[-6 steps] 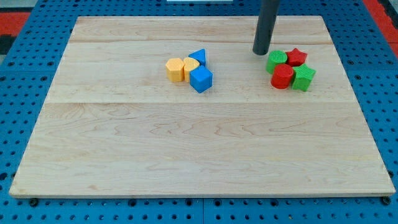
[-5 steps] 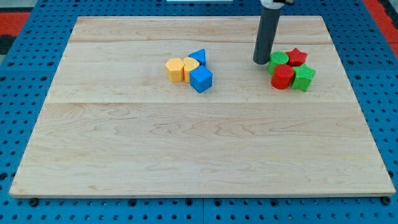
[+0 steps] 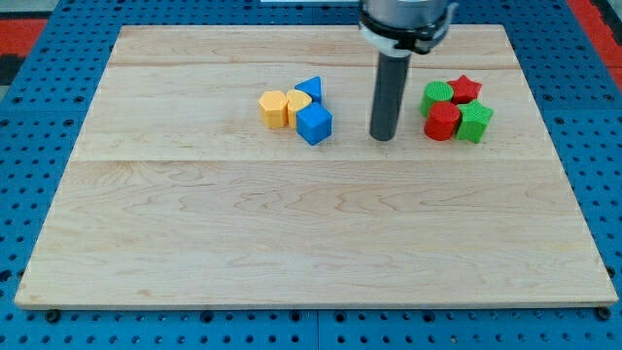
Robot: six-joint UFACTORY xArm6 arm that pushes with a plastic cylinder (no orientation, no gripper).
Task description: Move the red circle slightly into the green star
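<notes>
The red circle (image 3: 441,121) stands in a tight cluster at the board's upper right. The green star (image 3: 475,122) touches it on its right side. A rounder green block (image 3: 435,95) and a red star (image 3: 466,89) sit just above them. My tip (image 3: 383,137) rests on the board to the left of the red circle, with a clear gap between them. It touches no block. It stands between this cluster and the blue cube (image 3: 314,124).
A second cluster lies left of the tip: the blue cube, a blue triangle (image 3: 309,89) and two yellow blocks (image 3: 274,109) (image 3: 297,101). The wooden board (image 3: 311,243) sits on a blue pegboard.
My tip has moved from beside the upper green block toward the view's bottom and a little left. The blocks have not visibly moved.
</notes>
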